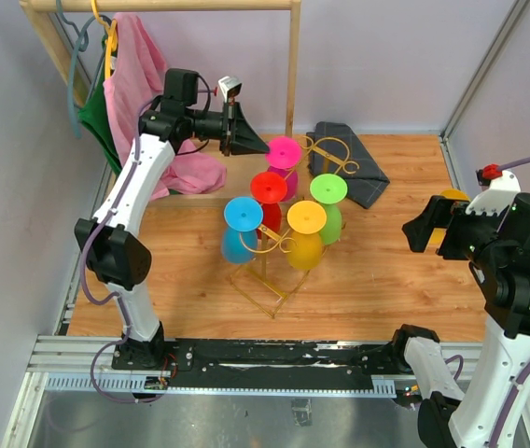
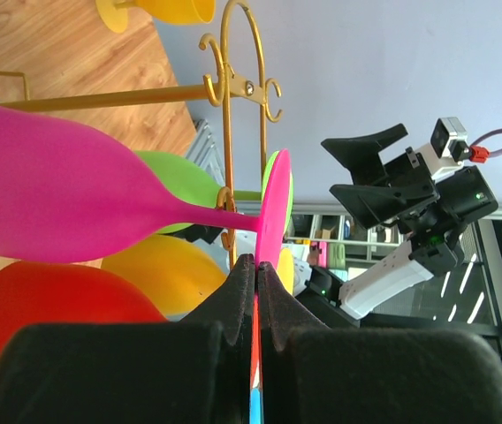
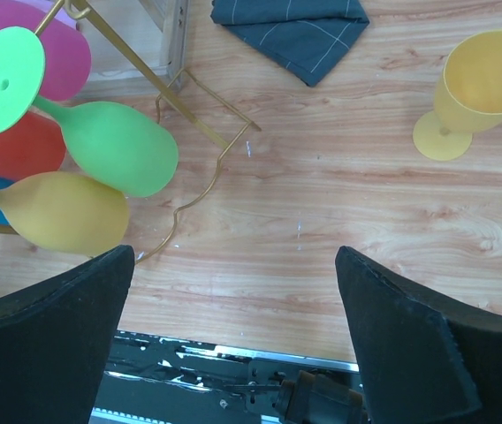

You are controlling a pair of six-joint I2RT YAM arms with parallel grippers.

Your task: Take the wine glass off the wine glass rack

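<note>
The gold wire wine glass rack point(image 1: 266, 266) stands mid-table with several coloured wine glasses hanging bowl-down from its hooks. The pink wine glass point(image 1: 284, 151) hangs at the back. My left gripper point(image 1: 264, 146) is shut, its tips against the rim of the pink foot. In the left wrist view the gripper point(image 2: 258, 261) meets the edge of the pink foot point(image 2: 274, 212), and the pink bowl point(image 2: 65, 199) stretches left. I cannot tell whether the rim is pinched. My right gripper point(image 1: 417, 231) hangs open over bare wood point(image 3: 233, 256), clear of the rack.
A yellow glass point(image 3: 472, 88) stands upright on the table at the right, beside my right gripper. A folded grey cloth point(image 1: 349, 173) lies behind the rack. A wooden clothes rack point(image 1: 293, 65) with a pink garment point(image 1: 139, 75) stands at the back left.
</note>
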